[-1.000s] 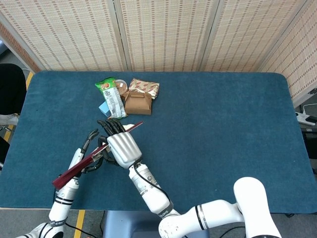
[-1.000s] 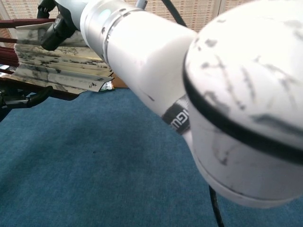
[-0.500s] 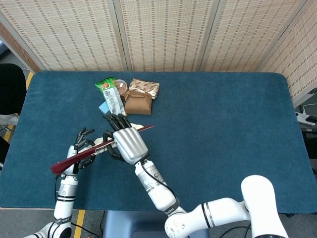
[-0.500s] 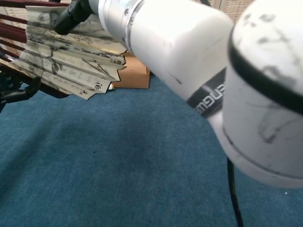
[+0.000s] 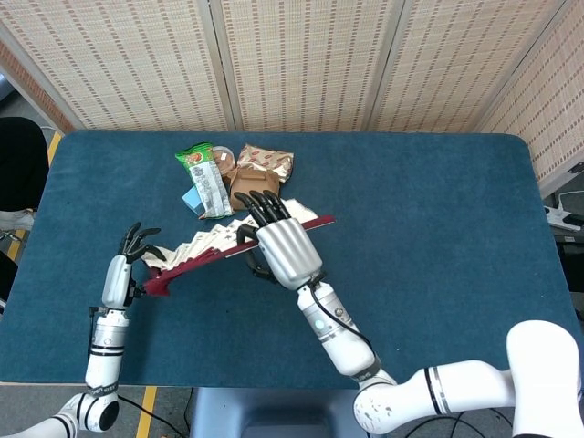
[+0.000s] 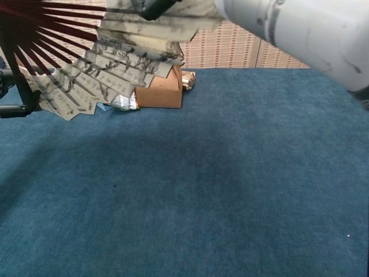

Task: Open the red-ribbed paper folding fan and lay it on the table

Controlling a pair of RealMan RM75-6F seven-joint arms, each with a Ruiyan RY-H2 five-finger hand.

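Fan (image 5: 212, 245) is partly spread, red ribs fanned, held above the blue bench (image 5: 420, 228) in front of the cardboard box (image 5: 245, 190) and snack packets (image 5: 204, 175). Right hand (image 5: 278, 245) grips one outer rib. Left hand (image 5: 128, 265) is at the pivot end; whether it grips cannot be told.
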